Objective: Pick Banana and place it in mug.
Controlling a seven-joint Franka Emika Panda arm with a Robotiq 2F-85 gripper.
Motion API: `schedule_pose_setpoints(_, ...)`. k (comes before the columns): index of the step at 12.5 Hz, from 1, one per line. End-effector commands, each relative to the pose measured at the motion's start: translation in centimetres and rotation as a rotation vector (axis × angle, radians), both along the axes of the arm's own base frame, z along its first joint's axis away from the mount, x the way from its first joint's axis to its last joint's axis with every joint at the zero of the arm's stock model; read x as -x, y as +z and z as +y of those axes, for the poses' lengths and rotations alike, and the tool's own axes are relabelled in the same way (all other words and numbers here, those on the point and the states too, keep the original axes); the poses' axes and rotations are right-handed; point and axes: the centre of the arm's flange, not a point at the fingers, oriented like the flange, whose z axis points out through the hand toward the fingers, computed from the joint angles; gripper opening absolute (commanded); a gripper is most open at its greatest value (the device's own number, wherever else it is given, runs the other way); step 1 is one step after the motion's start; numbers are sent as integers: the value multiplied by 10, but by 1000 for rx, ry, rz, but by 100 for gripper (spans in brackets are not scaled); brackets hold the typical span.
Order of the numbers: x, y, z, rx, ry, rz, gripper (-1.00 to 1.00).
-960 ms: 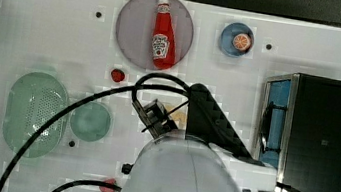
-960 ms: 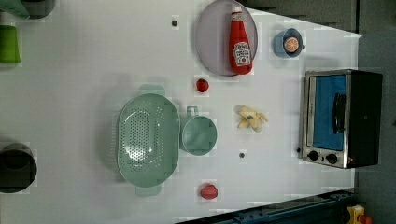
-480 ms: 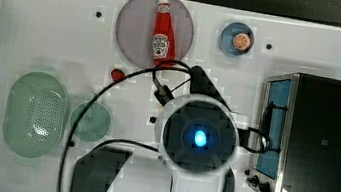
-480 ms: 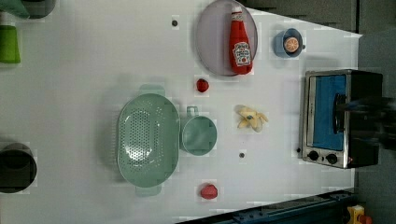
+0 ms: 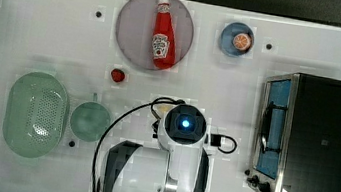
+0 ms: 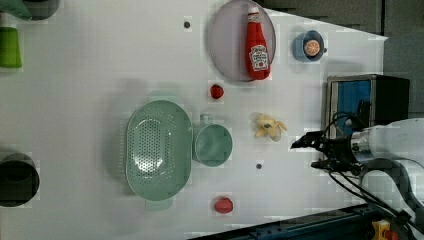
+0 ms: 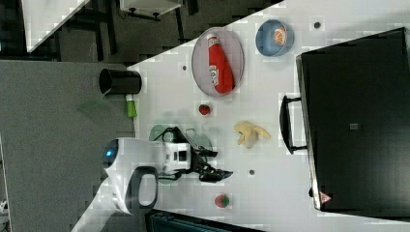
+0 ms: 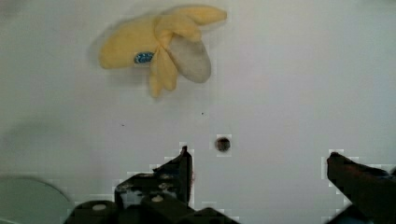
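The black two-fingered pincer (image 8: 259, 163) hangs released and empty above the white bench (image 6: 100, 90), its jaws wide apart, so the step in hand is judged to be the approach. The small pale-yellow, half-peeled banana (image 6: 268, 126) lies on the bench near the pincer, apart from it, to its left in the left view. Farther to the left view's left stands the round mint-green mug (image 6: 213, 145), beside the oval perforated green colander (image 6: 158, 150). The next move calls for bringing the jaws down astride the banana before closing.
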Motion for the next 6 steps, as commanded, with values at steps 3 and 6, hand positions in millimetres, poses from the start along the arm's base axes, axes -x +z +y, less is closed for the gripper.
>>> schedule_pose_setpoints(3, -26, -16, -23, -68, 389, -129, 100)
schedule_pose_setpoints(6, -34, -60, -26, -57, 450, -173, 100)
